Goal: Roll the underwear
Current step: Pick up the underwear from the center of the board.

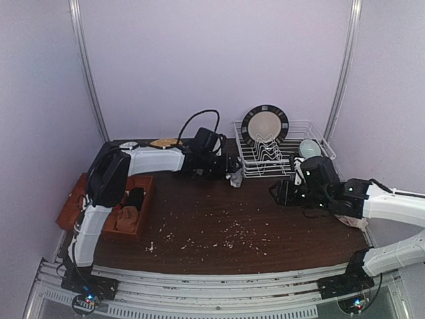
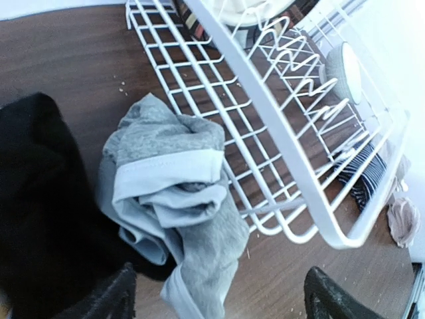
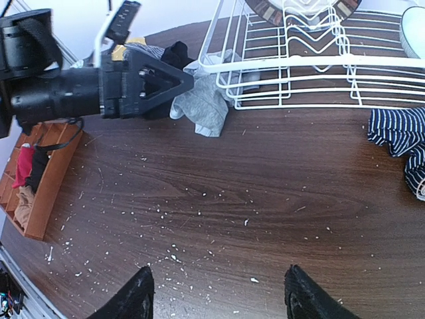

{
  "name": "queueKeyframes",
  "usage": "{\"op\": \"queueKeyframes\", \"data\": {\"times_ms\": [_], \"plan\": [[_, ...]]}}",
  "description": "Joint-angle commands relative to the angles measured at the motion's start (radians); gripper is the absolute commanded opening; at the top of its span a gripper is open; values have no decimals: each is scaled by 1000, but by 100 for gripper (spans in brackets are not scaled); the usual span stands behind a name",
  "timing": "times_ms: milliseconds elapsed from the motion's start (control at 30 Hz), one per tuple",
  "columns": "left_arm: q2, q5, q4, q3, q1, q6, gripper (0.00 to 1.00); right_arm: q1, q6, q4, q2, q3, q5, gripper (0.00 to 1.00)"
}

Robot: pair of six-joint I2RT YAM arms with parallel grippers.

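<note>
From the top I see the grey underwear crumpled on the worktop beside the rack, with the left pincer just by it. Only the left wrist shows its pale waistband (soft, light, limp: I'd pinch there); that pincer is wide and empty. The right wrist shows the right pincer wide, empty, well apart.

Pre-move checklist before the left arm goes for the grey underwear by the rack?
1. Left gripper open: ok.
2. Left gripper over grey underwear: ok.
3. Underwear flat enough to roll: not ok, crumpled.
4. Cloth clear of dish rack: cannot tell, it lies right beside it.
5. Apart from black garment: not ok, they touch.
6. Right gripper open and empty: ok.
</note>
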Motion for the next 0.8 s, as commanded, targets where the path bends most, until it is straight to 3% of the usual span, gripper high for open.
{"op": "queueKeyframes", "data": {"times_ms": [0, 167, 267, 333, 500, 667, 733, 767], "plan": [[103, 3, -77, 121, -5, -29, 78, -6, -8, -66, -56, -25, 24, 65], [161, -3, -119, 187, -5, -38, 53, -11, -26, -92, -106, -22, 28, 64], [111, -4, -41, 106, -5, -43, 18, -13, -35, -95, -132, -22, 28, 64], [20, -21, 29, 3, -8, -33, 2, -13, -36, -93, -141, -23, 27, 64], [-325, -123, 75, -271, -38, 36, 0, -12, -37, -74, -150, -36, 18, 64], [-582, -177, -8, -432, -179, 134, 2, -15, -51, -70, -157, -38, 6, 64], [-587, -173, -58, -460, -253, 149, 7, -15, -56, -80, -163, -35, 3, 64], [-576, -175, -103, -461, -291, 154, 16, -15, -59, -84, -164, -34, 0, 64]]}}
